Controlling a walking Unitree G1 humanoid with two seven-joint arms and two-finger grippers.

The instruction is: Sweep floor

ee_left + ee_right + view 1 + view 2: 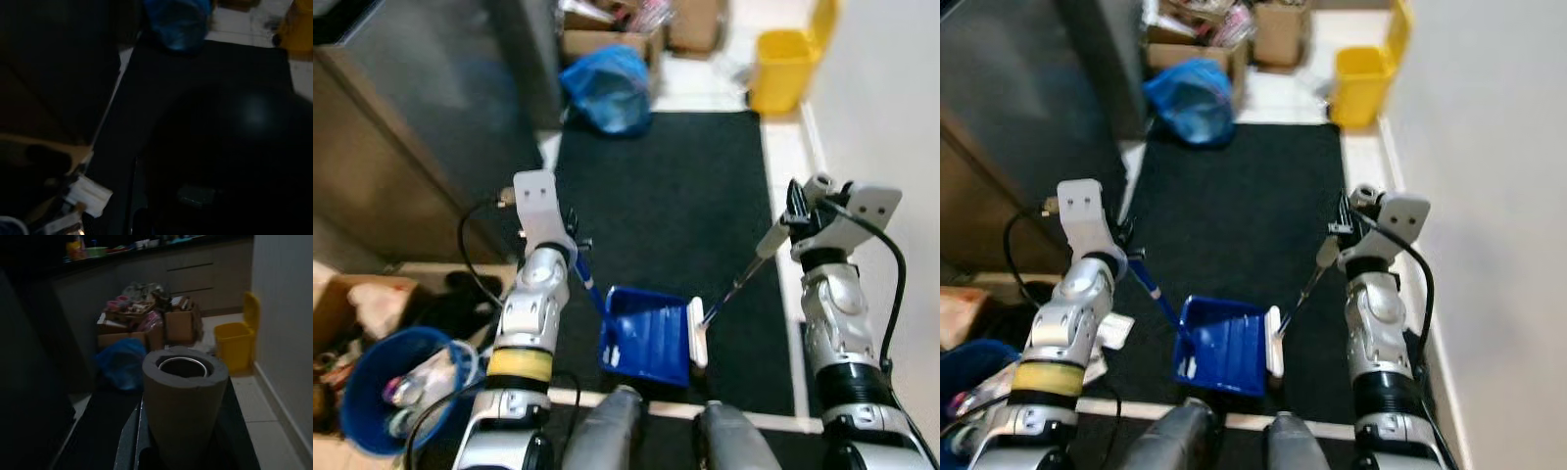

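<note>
- Standing on a black mat, the robot has both arms raised in front of it, with its silver legs showing at the lower edge of the head views.
- A blue dustpan lies on the mat just before the robot's feet, its blue handle slanting up to the left gripper.
- The left gripper is closed around the top of that dustpan handle.
- A brush with a white head rests against the right edge of the dustpan; its thin shaft rises to a grey foam grip.
- The right gripper is clamped on that grip, and the right wrist view looks down the grey foam tube end-on.
- Beyond the mat's far edge sit a blue plastic bag and cardboard boxes, with a yellow bin by the white wall on the right.
- On the robot's left stands a dark cabinet, and beside the mat a blue bucket holds clutter.
- The left wrist view is very dark; mat and blue bag can be made out.
</note>
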